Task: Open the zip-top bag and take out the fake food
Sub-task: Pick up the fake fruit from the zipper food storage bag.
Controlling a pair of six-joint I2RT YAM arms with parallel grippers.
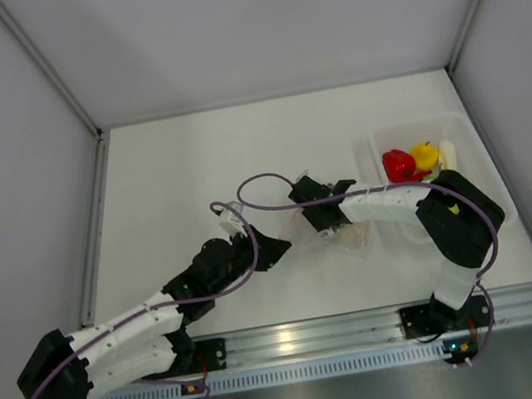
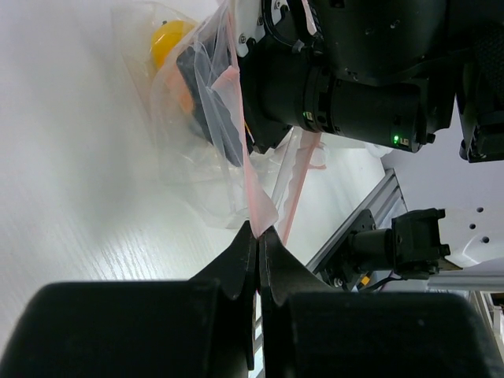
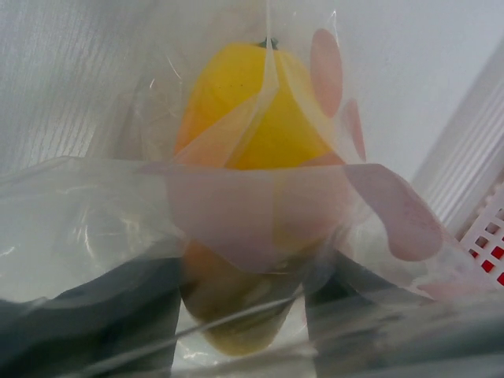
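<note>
The clear zip-top bag (image 1: pixel 358 236) lies mid-table between both grippers. My left gripper (image 2: pixel 258 230) is shut on the bag's pink zip strip (image 2: pixel 246 169) at one side of the mouth. My right gripper (image 1: pixel 325 218) reaches into the bag (image 2: pixel 193 169) from the other side. Seen through the crinkled plastic, a yellow-orange piece of fake food (image 3: pixel 252 118) fills the gap of the right gripper (image 3: pixel 244 287), with a dark finger (image 3: pixel 87 315) pressed on each side. The same yellow piece (image 2: pixel 168 39) shows deep in the bag.
A translucent white tray (image 1: pixel 464 125) at the right holds a red pepper (image 1: pixel 398 164), a yellow fruit (image 1: pixel 426 154) and a pale stalk. An aluminium rail (image 1: pixel 367 325) runs along the near edge. White walls enclose the table.
</note>
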